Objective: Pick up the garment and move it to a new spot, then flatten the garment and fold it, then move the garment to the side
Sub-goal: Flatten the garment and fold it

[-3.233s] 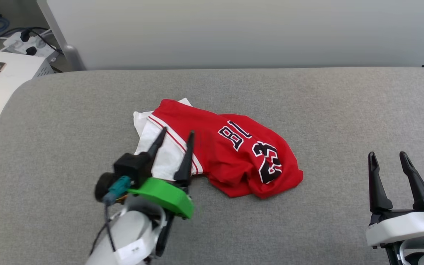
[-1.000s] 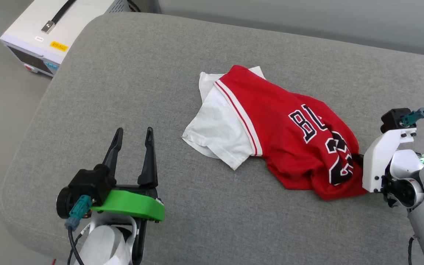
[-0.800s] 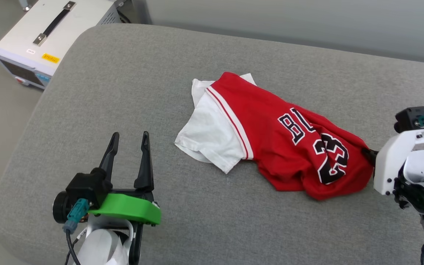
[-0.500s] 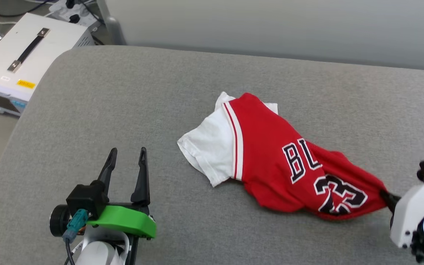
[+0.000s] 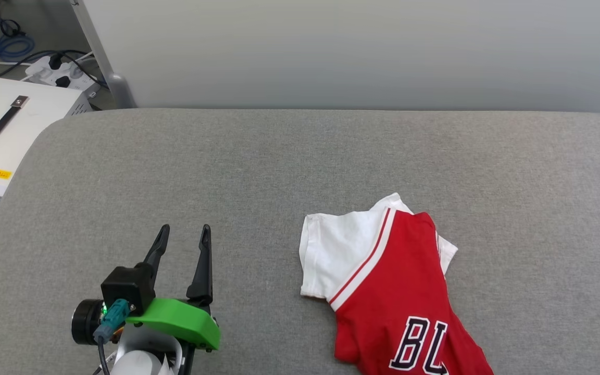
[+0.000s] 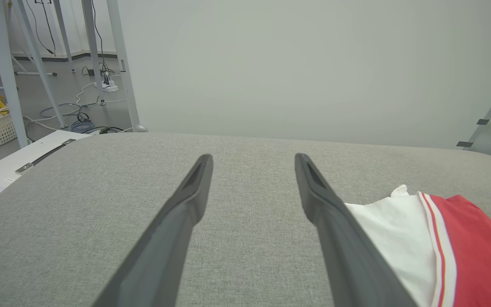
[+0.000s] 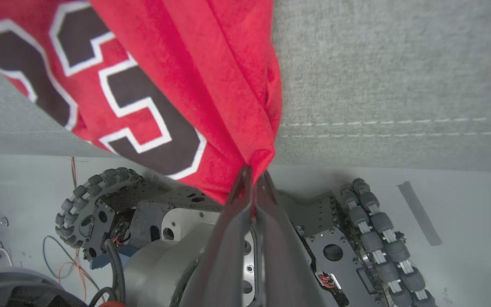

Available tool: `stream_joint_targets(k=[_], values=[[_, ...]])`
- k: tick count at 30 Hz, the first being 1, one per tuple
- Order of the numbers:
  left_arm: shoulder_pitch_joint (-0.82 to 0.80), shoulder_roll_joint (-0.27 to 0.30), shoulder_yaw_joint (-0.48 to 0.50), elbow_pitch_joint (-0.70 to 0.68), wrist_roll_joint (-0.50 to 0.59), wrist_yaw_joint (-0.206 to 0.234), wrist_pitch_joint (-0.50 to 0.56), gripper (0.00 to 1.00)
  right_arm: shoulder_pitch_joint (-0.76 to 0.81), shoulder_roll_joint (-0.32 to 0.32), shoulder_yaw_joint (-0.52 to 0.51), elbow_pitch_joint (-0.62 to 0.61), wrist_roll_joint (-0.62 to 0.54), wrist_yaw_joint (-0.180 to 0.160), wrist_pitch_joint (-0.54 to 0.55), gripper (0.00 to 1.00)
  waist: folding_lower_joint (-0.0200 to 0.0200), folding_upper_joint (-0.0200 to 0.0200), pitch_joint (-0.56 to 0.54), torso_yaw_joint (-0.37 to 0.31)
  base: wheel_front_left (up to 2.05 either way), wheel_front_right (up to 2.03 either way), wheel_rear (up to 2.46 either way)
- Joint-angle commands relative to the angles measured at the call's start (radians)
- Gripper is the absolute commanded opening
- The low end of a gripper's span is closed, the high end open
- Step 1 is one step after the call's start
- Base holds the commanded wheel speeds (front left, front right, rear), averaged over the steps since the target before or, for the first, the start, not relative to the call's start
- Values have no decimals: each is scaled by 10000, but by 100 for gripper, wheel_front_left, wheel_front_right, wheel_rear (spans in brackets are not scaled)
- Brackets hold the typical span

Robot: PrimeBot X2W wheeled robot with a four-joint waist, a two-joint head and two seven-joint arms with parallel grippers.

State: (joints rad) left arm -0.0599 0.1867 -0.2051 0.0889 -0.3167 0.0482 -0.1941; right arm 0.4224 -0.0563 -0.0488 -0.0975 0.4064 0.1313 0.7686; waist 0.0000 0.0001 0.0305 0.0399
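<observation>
The garment (image 5: 383, 281) is a red jersey with a white sleeve and black lettering, lying on the grey padded table (image 5: 258, 166) and running off the head view's bottom edge at the right. In the right wrist view my right gripper (image 7: 254, 175) is shut on a bunched red fold of the garment (image 7: 177, 85), which hangs past the table's front edge. My left gripper (image 5: 183, 239) stands open over bare table at the lower left, apart from the shirt. The left wrist view shows its fingers (image 6: 186, 213) spread, with the white sleeve (image 6: 394, 230) just right of them.
A white box with a black handle (image 5: 3, 130) stands off the table's left edge, with cables and a power strip (image 5: 55, 73) behind it. A pale wall panel (image 5: 331, 52) runs along the far edge. My wheeled base (image 7: 151, 221) shows below the table's edge.
The garment has been dragged by its right end toward the table's front edge, and its lower part with the number now hangs over it. The head camera has turned. The left gripper stays open.
</observation>
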Motion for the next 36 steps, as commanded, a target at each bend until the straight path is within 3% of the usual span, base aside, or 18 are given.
stream_joint_targets(k=[1,11,19,26,30,31,36], values=[[177,41,-28,33,-55,-34,23,100,-80,15,43,105,-65,-6,-199,100,0,-1,-39,-42,0,0,0],[264,86,-97,106,-149,10,109,100,-1043,49,-296,63,-695,-6,-2738,100,0,-1,-67,36,0,0,0],[91,148,-127,86,-132,94,155,100,-2174,57,-1066,-253,-1380,-6,-5683,100,0,-1,1,-31,0,0,0],[-658,134,-434,243,-120,-136,524,100,-3031,59,-553,-677,-2243,-6,-7312,100,0,-1,395,-154,0,0,0],[-1291,70,-755,639,-204,-397,1213,100,-3449,44,-61,-934,-2564,-6,-7464,100,0,-1,817,-315,0,0,0],[-1923,0,-1060,1042,-308,-698,1930,100,-3723,7,209,-1137,-2650,-6,-7467,100,0,-1,1186,-461,0,0,0],[-3021,-19,-1613,1898,-535,-1187,3705,100,-4042,-78,509,-1276,-2561,-6,-7437,100,0,-1,1782,-764,0,0,0]])
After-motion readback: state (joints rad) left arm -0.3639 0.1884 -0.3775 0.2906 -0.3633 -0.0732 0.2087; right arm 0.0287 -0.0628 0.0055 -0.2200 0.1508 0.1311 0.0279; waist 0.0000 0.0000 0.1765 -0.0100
